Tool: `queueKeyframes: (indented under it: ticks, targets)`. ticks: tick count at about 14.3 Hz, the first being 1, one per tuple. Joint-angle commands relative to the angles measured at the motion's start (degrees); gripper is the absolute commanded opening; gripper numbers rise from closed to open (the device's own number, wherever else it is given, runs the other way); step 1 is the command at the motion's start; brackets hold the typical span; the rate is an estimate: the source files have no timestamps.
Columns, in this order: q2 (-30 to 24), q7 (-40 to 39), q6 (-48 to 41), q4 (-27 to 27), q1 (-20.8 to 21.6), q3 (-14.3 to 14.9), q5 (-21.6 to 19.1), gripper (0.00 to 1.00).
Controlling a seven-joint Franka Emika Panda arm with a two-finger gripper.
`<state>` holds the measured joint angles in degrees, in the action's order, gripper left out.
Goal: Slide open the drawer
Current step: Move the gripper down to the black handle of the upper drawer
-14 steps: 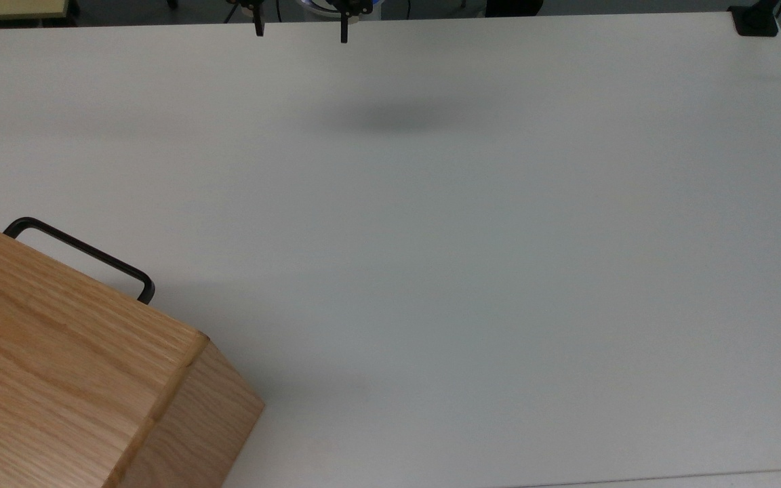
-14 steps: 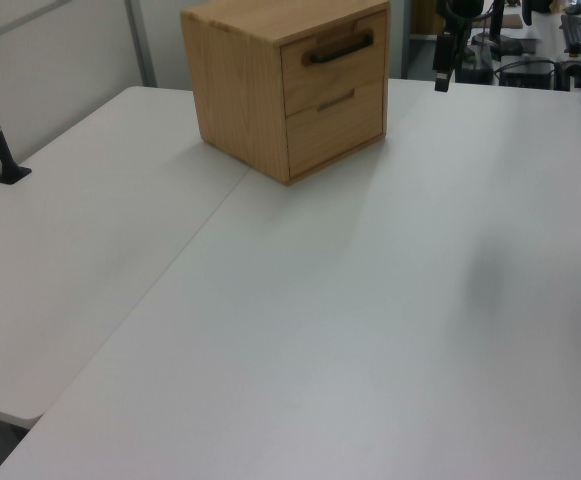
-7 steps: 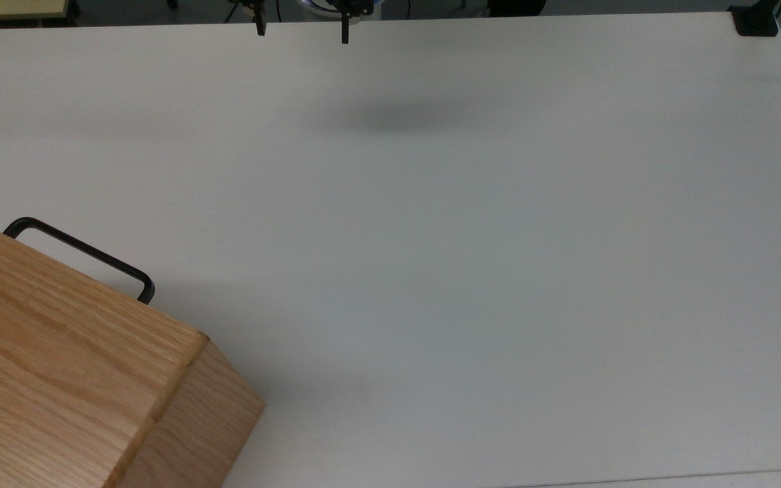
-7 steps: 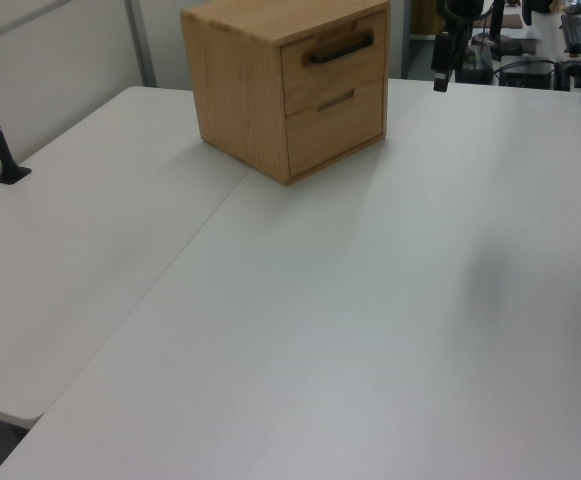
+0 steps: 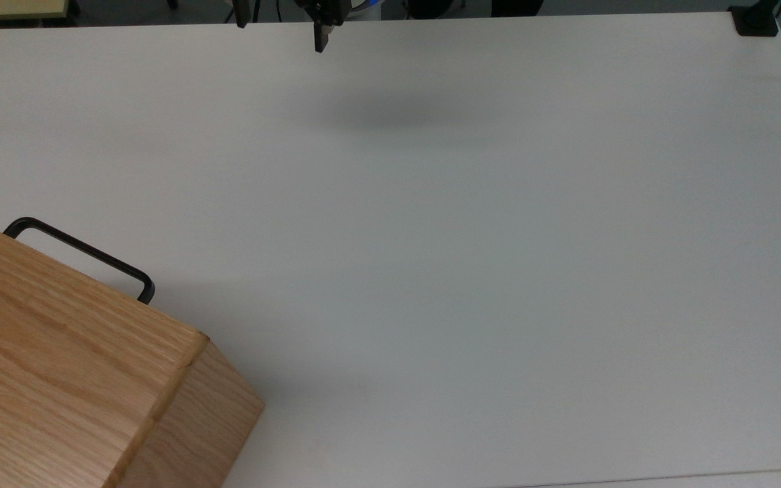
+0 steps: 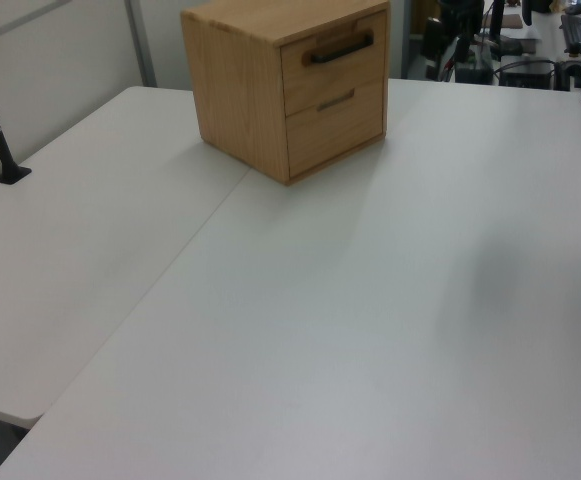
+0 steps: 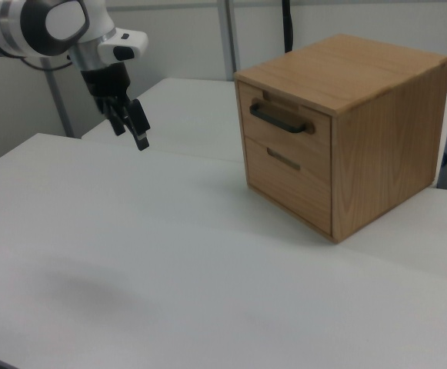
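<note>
Gripper: my gripper hangs in the air above the table, pointing down with a slight tilt. In the right view it is at the upper left, well apart from the cabinet. In the top view it sits at the top edge, left of centre.
Fingers: apart, with a plain gap between the two dark fingers, and nothing held. The top view shows them as two separate prongs.
Arm: my white and grey arm comes in from the right view's upper left corner.
Drawer: the upper drawer is shut, its front flush with the cabinet face. In the left view it is the top panel of the face turned toward the table's open area.
Handle: a black bar handle runs across the drawer front. In the top view it sticks out past the cabinet's top edge at the lower left.
Cabinet: the oak cabinet stands upright on the table. A second, lower drawer front is also shut.
Shadow: a soft dark patch lies on the table below me in the top view.
</note>
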<state>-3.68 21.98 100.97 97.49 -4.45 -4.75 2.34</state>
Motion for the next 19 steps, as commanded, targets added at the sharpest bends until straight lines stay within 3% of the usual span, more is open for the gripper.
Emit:
queueKeyframes:
  ticks: [1, 3, 4, 6, 7, 9, 12, 15, 17, 19]
  targets:
    - [1.4, 31.6, 5.4, -0.9, 0.1, 0.3, -2.9, 1.00]
    - [2.4, 45.5, 8.9, -1.2, 0.1, 0.4, -2.9, 1.00]
    - [2.6, 48.6, 10.8, -1.2, -0.2, 0.7, -3.0, 1.00]
    - [3.8, 56.4, 16.4, -1.3, -1.0, 3.5, -5.7, 0.97]
    - [5.2, 58.3, 19.4, -1.5, -1.0, 5.3, -7.4, 0.97]
    - [10.2, 59.3, 21.5, -8.0, -1.2, 7.6, -8.7, 0.95]
    - [15.8, 60.2, 21.9, -14.1, -1.4, 8.4, -8.5, 0.96]
    - [18.1, 60.5, 27.9, -15.8, -2.6, 8.4, -8.5, 0.93]
    - [19.8, 61.9, 35.1, -15.7, -4.2, 8.4, -8.7, 0.60]
    - [21.1, 61.4, 36.0, -15.8, -4.5, 8.4, -8.4, 0.47]
